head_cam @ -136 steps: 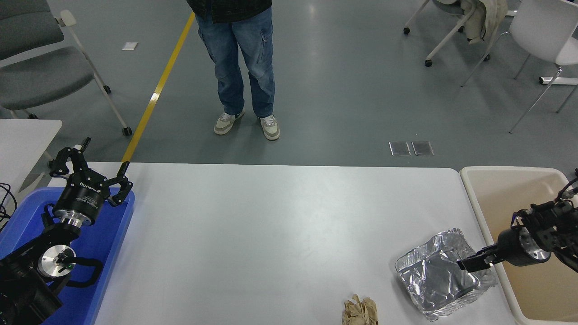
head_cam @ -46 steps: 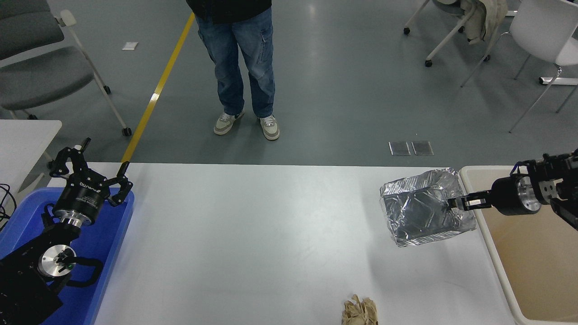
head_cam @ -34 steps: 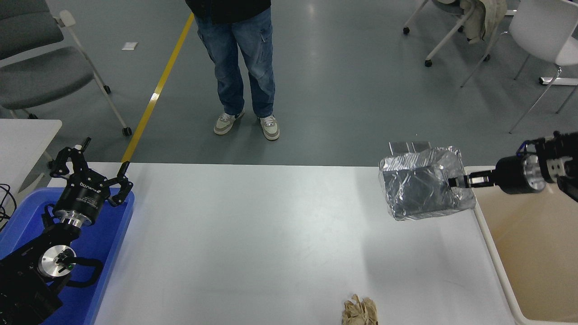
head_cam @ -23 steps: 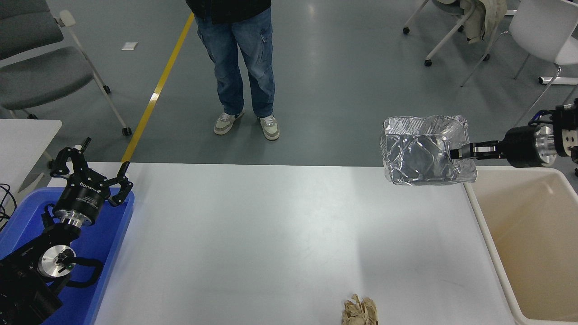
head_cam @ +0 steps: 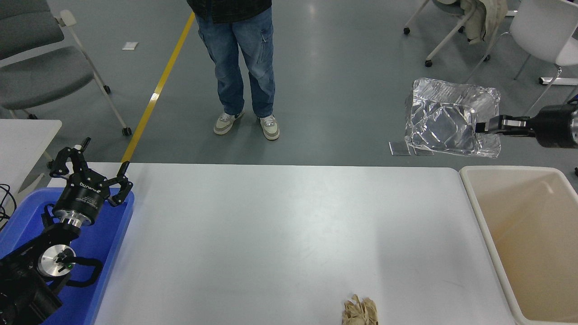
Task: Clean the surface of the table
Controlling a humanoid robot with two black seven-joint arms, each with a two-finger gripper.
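Observation:
The table surface (head_cam: 280, 234) is a wide white-grey tabletop filling the middle of the head view. My right gripper (head_cam: 483, 127) is shut on the right rim of a crumpled silver foil tray (head_cam: 445, 119) and holds it high in the air, past the table's far right corner and up-left of the beige bin. A crumpled brown paper wad (head_cam: 360, 310) lies at the table's near edge. My left gripper (head_cam: 90, 160) is open and parked over the blue bin at the lower left.
A beige plastic bin (head_cam: 469, 180) stands at the table's right end. A blue bin (head_cam: 113, 234) stands at the left end. A person in jeans (head_cam: 241, 67) stands beyond the far edge. Chairs stand at the back left and back right. A smaller white table (head_cam: 22, 135) is at the left.
My right gripper took hold of the foil tray on the table's near right and has lifted it up and to the right, tilting it on edge. The left arm has not moved.

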